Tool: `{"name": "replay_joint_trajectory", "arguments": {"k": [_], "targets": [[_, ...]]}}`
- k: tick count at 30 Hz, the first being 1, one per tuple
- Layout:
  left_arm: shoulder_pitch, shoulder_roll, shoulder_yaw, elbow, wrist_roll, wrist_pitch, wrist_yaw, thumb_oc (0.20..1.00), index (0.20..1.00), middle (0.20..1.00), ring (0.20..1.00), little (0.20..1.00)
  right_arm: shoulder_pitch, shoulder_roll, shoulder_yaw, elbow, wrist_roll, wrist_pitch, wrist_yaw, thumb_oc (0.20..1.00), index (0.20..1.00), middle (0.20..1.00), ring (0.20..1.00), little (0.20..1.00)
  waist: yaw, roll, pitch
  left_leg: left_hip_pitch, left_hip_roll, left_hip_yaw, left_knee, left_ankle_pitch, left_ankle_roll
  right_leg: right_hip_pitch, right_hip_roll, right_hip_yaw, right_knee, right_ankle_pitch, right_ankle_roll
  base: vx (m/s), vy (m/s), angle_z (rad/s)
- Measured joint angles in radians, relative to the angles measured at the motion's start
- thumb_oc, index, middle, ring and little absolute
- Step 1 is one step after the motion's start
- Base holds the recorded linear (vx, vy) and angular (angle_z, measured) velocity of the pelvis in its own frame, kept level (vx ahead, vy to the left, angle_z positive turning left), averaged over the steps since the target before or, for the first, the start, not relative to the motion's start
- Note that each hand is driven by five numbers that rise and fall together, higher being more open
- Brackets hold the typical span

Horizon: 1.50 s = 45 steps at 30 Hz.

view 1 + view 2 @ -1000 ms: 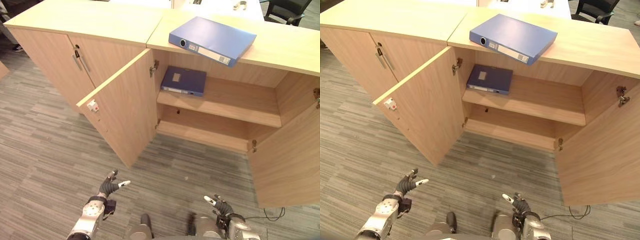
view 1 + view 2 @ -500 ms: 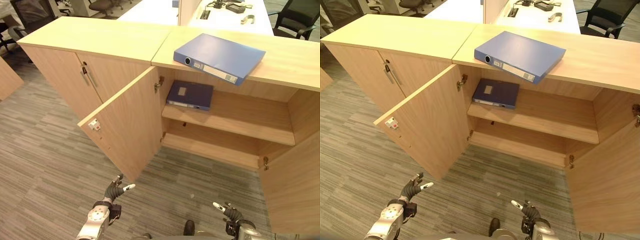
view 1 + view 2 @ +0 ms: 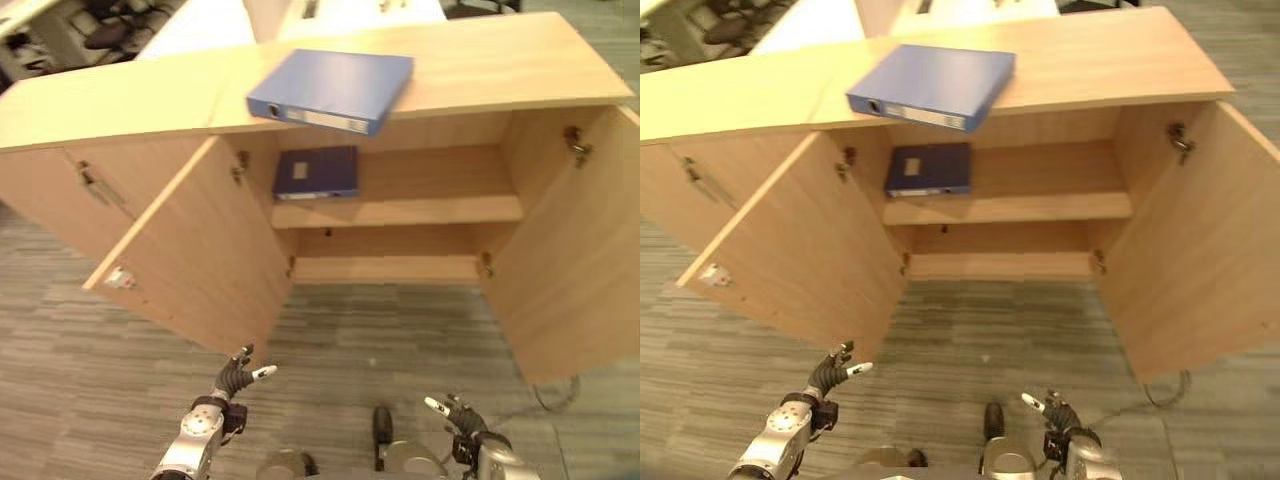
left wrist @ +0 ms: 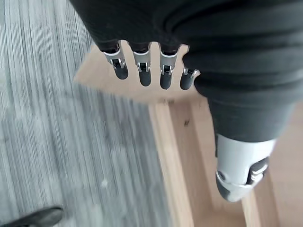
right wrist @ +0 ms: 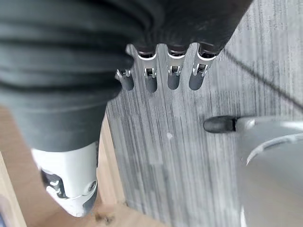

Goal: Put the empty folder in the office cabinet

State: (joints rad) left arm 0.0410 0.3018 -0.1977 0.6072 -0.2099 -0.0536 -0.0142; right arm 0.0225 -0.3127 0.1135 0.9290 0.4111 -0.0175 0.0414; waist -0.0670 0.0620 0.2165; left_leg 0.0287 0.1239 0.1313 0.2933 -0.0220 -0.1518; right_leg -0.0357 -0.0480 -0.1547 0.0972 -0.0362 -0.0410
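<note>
A large blue folder [image 3: 333, 89] lies flat on top of the wooden cabinet [image 3: 480, 70], its spine jutting over the front edge. A smaller dark blue folder [image 3: 316, 172] rests on the left end of the upper shelf [image 3: 440, 210] inside. Both cabinet doors stand wide open. My left hand [image 3: 232, 378] hangs low above the carpet, open and holding nothing, in front of the left door [image 3: 190, 260]. My right hand [image 3: 455, 415] is also low, open and empty; its fingers [image 5: 173, 75] hang over the floor in the right wrist view.
The right door [image 3: 570, 250] swings out toward me on the right. A closed cabinet [image 3: 60, 190] with a metal handle adjoins on the left. The lower shelf [image 3: 385, 268] holds nothing. Grey striped carpet [image 3: 400, 330] lies between me and the cabinet. Desks and office chairs stand behind.
The whole picture has shifted: the camera swung right and now faces the open cabinet squarely. Both hands stay low and empty. The folders have not moved.
</note>
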Motion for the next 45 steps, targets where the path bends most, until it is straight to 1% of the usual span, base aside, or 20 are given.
{"name": "replay_joint_trajectory", "arguments": {"k": [3,5,8,12,16,20,22,24,27,28,29,31,32,34,35,37,38,41,43,45], "targets": [[-0.035,-0.024,-0.009,0.026,0.0,0.001,-0.001,1.0,1.0,1.0,1.0,1.0,0.006,-0.013,-0.006,0.009,-0.003,0.002,-0.002,1.0,1.0,1.0,1.0,1.0,-0.008,-0.018,0.012,-0.031,0.011,-0.018,0.023,0.008,-0.006,0.054,0.009,0.026,-0.07,0.022,-0.013,0.2,-0.004,-0.1],[-0.044,-0.027,-0.033,0.026,0.0,-0.001,0.001,1.0,1.0,1.0,1.0,1.0,0.003,-0.032,-0.005,0.014,-0.008,0.004,-0.002,1.0,1.0,1.0,1.0,1.0,0.011,-0.019,0.01,-0.031,-0.047,-0.059,-0.185,0.008,0.003,0.066,0.0,0.067,-0.121,0.046,0.007,0.23,0.029,-0.37],[-0.034,-0.025,-0.042,0.035,0.001,0.0,0.003,1.0,1.0,1.0,1.0,1.0,-0.004,-0.034,-0.003,0.018,-0.011,0.004,-0.002,1.0,1.0,1.0,1.0,1.0,0.023,0.0,0.002,-0.047,-0.068,-0.089,-0.376,0.072,0.008,0.102,0.018,0.094,-0.191,0.07,0.015,0.25,0.003,-0.39],[-0.04,-0.029,-0.045,0.09,0.002,0.0,0.005,1.0,1.0,1.0,1.0,1.0,-0.015,-0.024,0.016,0.033,-0.012,-0.001,-0.004,1.0,1.0,1.0,1.0,1.0,0.068,0.003,0.0,-0.155,-0.069,-0.095,-0.393,0.137,-0.009,0.127,0.062,0.134,-0.191,0.05,-0.024,0.25,0.048,-0.47],[-0.02,-0.024,-0.038,0.106,0.002,0.002,0.005,1.0,1.0,1.0,1.0,1.0,0.0,-0.016,0.009,0.059,-0.042,0.002,-0.002,1.0,1.0,1.0,1.0,1.0,0.105,-0.007,0.001,-0.153,-0.063,-0.054,-0.384,0.171,0.02,0.19,0.071,0.175,-0.19,0.01,-0.009,0.3,0.13,-0.45],[0.002,0.012,-0.024,0.092,0.002,0.001,0.014,1.0,1.0,1.0,1.0,1.0,0.017,0.031,0.05,0.072,-0.05,0.004,0.002,1.0,1.0,1.0,1.0,1.0,0.117,-0.083,-0.061,-0.136,-0.113,0.011,-0.383,0.199,0.17,0.198,0.011,0.212,-0.169,-0.054,0.064,0.19,0.071,-0.31],[-0.024,0.034,-0.021,0.093,0.002,0.003,0.014,1.0,1.0,1.0,1.0,1.0,-0.002,0.065,0.052,0.072,-0.049,0.004,0.002,1.0,1.0,1.0,1.0,1.0,0.113,-0.117,-0.049,-0.121,-0.137,0.016,-0.382,0.185,0.197,0.182,-0.013,0.203,-0.102,-0.082,0.102,0.1,0.035,0.01],[-0.066,0.043,-0.001,0.082,0.002,-0.001,0.015,1.0,1.0,1.0,1.0,1.0,-0.03,0.081,0.056,0.075,-0.049,0.003,0.005,1.0,1.0,1.0,1.0,1.0,0.127,-0.112,-0.044,-0.091,-0.142,0.013,-0.382,0.153,0.219,0.114,-0.023,0.193,0.068,-0.11,0.154,0.1,0.068,0.0],[-0.082,0.067,0.007,0.074,0.001,0.001,0.026,1.0,1.0,1.0,1.0,1.0,-0.088,0.079,0.045,0.088,-0.049,0.001,0.005,1.0,1.0,1.0,1.0,1.0,0.131,-0.086,-0.003,-0.034,-0.133,0.019,-0.382,0.126,0.234,-0.028,-0.037,0.138,0.433,-0.083,0.318,0.08,0.062,-0.07],[-0.076,0.069,0.006,0.067,0.0,0.001,0.026,1.0,1.0,1.0,1.0,1.0,-0.089,0.079,0.038,0.084,-0.049,-0.003,0.004,1.0,1.0,1.0,1.0,1.0,0.125,-0.079,0.003,-0.016,-0.135,0.017,-0.38,0.116,0.233,-0.066,-0.049,0.114,0.528,-0.085,0.323,0.12,0.062,0.19],[-0.068,0.07,0.006,0.058,0.0,0.0,0.026,1.0,1.0,1.0,1.0,1.0,-0.087,0.079,0.04,0.087,-0.049,-0.002,0.004,1.0,1.0,1.0,1.0,1.0,0.126,-0.079,0.002,-0.013,-0.138,0.016,-0.379,0.109,0.234,-0.081,-0.053,0.108,0.561,-0.086,0.321,0.39,-0.012,0.07],[-0.042,0.065,0.02,0.061,0.0,0.006,0.027,1.0,1.0,1.0,1.0,1.0,-0.097,0.079,0.031,0.09,-0.048,-0.002,0.004,1.0,1.0,1.0,1.0,1.0,0.131,-0.057,0.023,0.011,-0.134,0.008,-0.346,0.036,0.243,-0.161,-0.152,0.013,0.625,-0.088,0.282,0.37,-0.091,-0.14],[-0.028,0.056,0.022,0.061,0.0,0.008,0.028,1.0,1.0,1.0,1.0,1.0,-0.091,0.068,0.028,0.093,-0.048,-0.001,0.002,1.0,1.0,1.0,1.0,1.0,0.132,-0.041,0.027,0.016,-0.136,0.017,-0.349,0.031,0.236,-0.156,-0.231,-0.086,0.496,-0.098,0.252,0.21,-0.132,-0.13],[-0.029,0.061,0.043,0.061,-0.001,0.008,0.033,1.0,1.0,1.0,1.0,1.0,-0.08,0.067,0.035,0.087,-0.048,0.001,0.0,1.0,1.0,1.0,1.0,1.0,0.118,-0.033,0.029,0.027,-0.136,0.003,-0.359,0.034,0.22,-0.175,-0.299,-0.102,0.246,-0.041,0.258,0.31,-0.223,0.13],[-0.031,0.065,0.044,0.061,-0.001,0.006,0.037,1.0,1.0,1.0,1.0,1.0,-0.069,0.069,0.035,0.086,-0.048,0.001,-0.001,1.0,1.0,1.0,1.0,1.0,0.111,-0.037,0.026,0.032,-0.136,-0.013,-0.366,0.037,0.211,-0.162,-0.3,-0.1,0.123,-0.016,0.256,0.25,-0.209,0.5],[-0.043,0.06,0.042,0.089,-0.001,0.005,0.043,1.0,1.0,1.0,1.0,1.0,-0.048,0.069,0.031,0.088,-0.047,0.003,-0.001,1.0,1.0,1.0,1.0,1.0,0.072,-0.047,0.024,0.052,-0.137,-0.078,-0.367,0.039,0.198,-0.088,-0.241,0.054,-0.122,0.066,0.264,0.19,-0.182,0.93],[-0.043,0.058,0.041,0.085,-0.001,0.004,0.042,1.0,1.0,1.0,1.0,1.0,-0.034,0.071,0.03,0.085,-0.046,0.0,-0.001,1.0,1.0,1.0,1.0,1.0,0.063,-0.057,0.02,0.069,-0.136,-0.102,-0.37,0.037,0.19,-0.062,-0.224,0.104,-0.161,0.101,0.256,0.16,-0.195,0.98],[0.02,0.062,0.05,0.043,-0.001,-0.004,0.043,1.0,1.0,1.0,1.0,1.0,0.003,0.085,0.033,0.093,-0.047,0.008,0.001,1.0,1.0,1.0,1.0,1.0,0.087,-0.112,-0.034,0.13,-0.144,-0.118,-0.382,-0.006,0.133,-0.02,-0.195,0.085,-0.15,0.184,0.196,0.1,-0.198,0.32],[0.072,0.026,0.041,0.019,-0.001,0.0,0.035,1.0,1.0,1.0,1.0,1.0,0.0,0.053,0.028,0.072,-0.047,0.003,0.0,1.0,1.0,1.0,1.0,1.0,0.08,-0.049,-0.072,0.127,-0.068,-0.113,-0.382,-0.02,0.091,0.006,-0.125,0.041,-0.191,0.19,0.168,0.08,-0.196,0.12],[0.084,0.001,0.042,0.018,-0.002,0.0,0.034,1.0,1.0,1.0,1.0,1.0,-0.006,0.027,0.028,0.061,-0.047,0.007,0.001,1.0,1.0,1.0,1.0,1.0,0.081,-0.025,-0.078,0.128,-0.035,-0.106,-0.369,-0.007,0.072,0.018,-0.093,0.023,-0.186,0.181,0.149,0.06,-0.172,0.15]]}}
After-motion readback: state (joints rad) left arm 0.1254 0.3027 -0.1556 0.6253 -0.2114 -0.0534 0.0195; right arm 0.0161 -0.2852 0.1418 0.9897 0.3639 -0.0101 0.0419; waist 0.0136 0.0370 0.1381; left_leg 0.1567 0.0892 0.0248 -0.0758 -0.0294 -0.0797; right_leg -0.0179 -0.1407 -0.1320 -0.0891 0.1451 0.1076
